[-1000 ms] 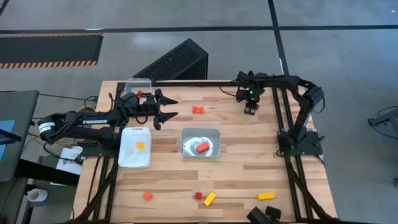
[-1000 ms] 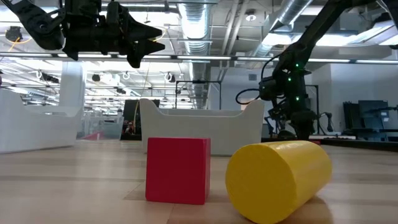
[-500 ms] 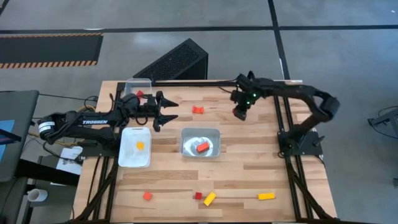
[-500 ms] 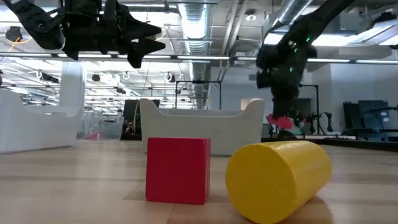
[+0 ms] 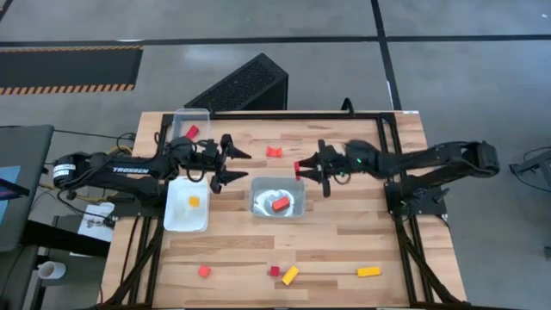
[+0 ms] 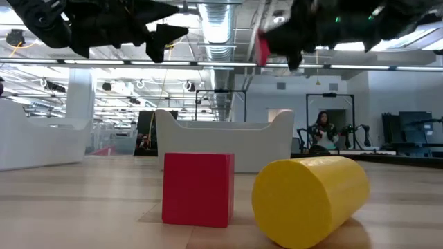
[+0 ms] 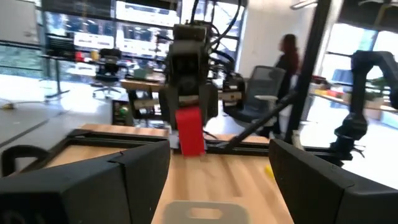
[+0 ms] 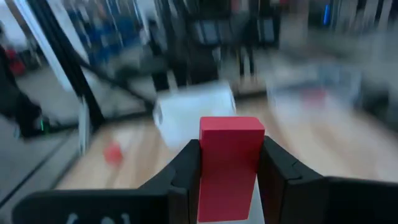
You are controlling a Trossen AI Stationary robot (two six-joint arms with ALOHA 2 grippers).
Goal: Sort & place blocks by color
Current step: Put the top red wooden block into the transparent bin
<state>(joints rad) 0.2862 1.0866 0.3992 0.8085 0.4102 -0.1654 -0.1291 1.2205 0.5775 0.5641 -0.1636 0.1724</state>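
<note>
Right gripper (image 8: pixel 229 163) clamped on red block (image 8: pixel 229 162); left gripper (image 5: pixel 231 161) spread apart, empty. Best centred over middle tray (image 5: pixel 299 182) before release.

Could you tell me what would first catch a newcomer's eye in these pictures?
Probably the right pincer, holding a red bar in the air just by the middle tray, which already holds a red block. The left pincer hovers open on the tray's other side, empty.
</note>
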